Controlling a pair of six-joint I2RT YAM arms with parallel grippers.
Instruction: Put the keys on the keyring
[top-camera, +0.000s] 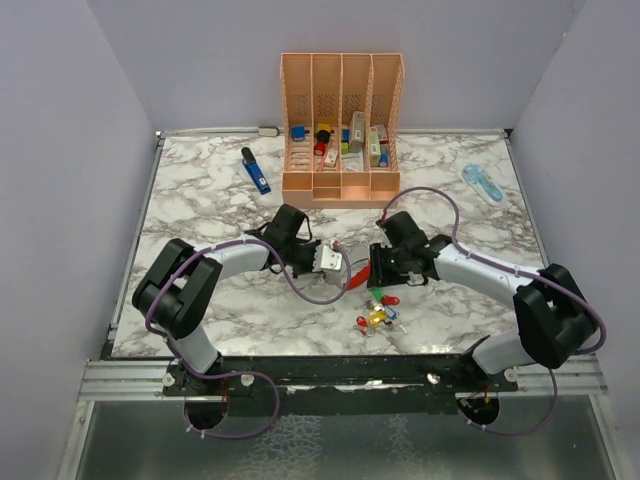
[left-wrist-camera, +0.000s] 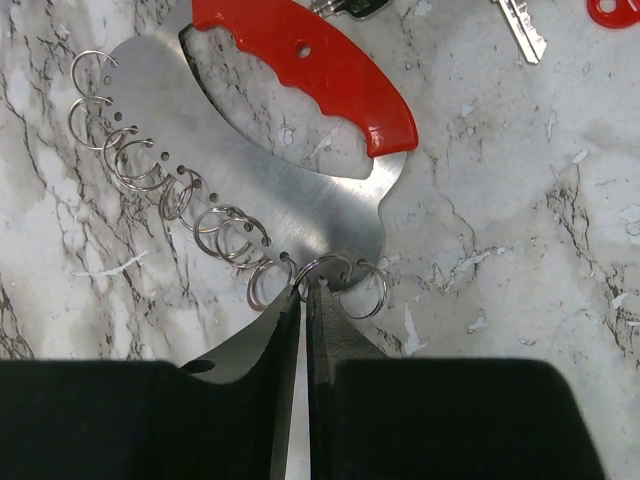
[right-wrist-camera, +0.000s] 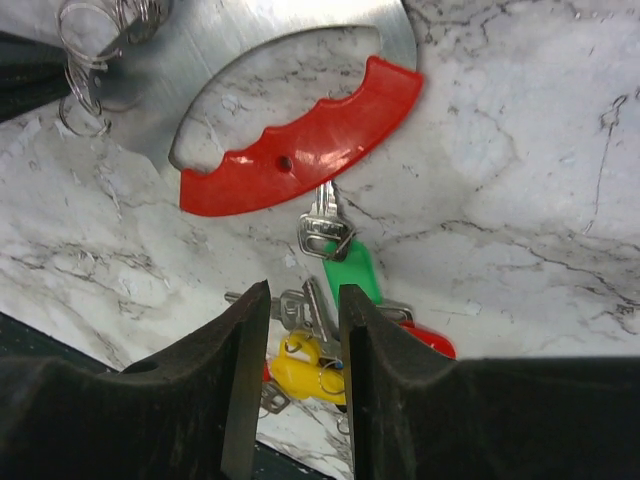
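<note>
The keyring (top-camera: 349, 271) lies flat mid-table between both grippers. In the left wrist view its grey-silver side (left-wrist-camera: 250, 170) carries several small split rings (left-wrist-camera: 225, 232) along the edge, and its red side (left-wrist-camera: 310, 60) is beyond. My left gripper (left-wrist-camera: 305, 290) is shut on the silver edge by a split ring. The keys (top-camera: 378, 310) lie in a loose pile just in front of the keyring. My right gripper (right-wrist-camera: 303, 300) is open and empty, hovering over the pile: green head (right-wrist-camera: 350, 265), yellow head (right-wrist-camera: 300, 370), red head (right-wrist-camera: 432, 340). The red side (right-wrist-camera: 300, 150) lies past them.
A peach organiser (top-camera: 342, 130) with coloured items stands at the back centre. A dark blue stick tool (top-camera: 255, 170) lies at the back left, a pale blue flat tool (top-camera: 482, 183) at the back right. The table's front edge (top-camera: 330, 352) is close in front of the keys.
</note>
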